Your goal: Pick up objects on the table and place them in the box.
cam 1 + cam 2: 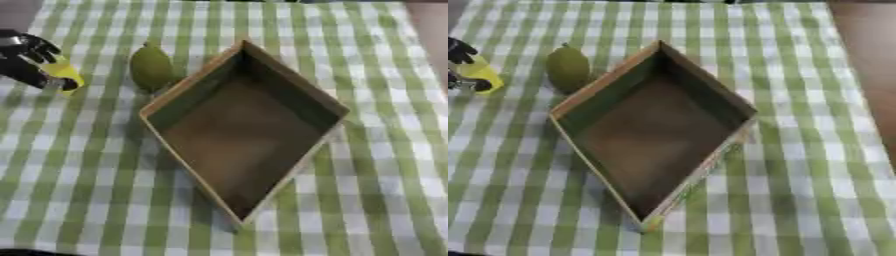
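Left hand (pixel 28 60) at left edge, fingers open at small yellow object (pixel 63 71). Green pear-shaped fruit (pixel 151 67) lies on checked tablecloth (pixel 367 200), between hand and open box (pixel 241 130), just beside box wall.

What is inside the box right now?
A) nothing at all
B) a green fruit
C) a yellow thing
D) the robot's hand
A: the box shows only its bare brown bottom. The green fruit lies on the cloth just outside its wall, and the left hand has its fingers open at the yellow thing off to the left side.
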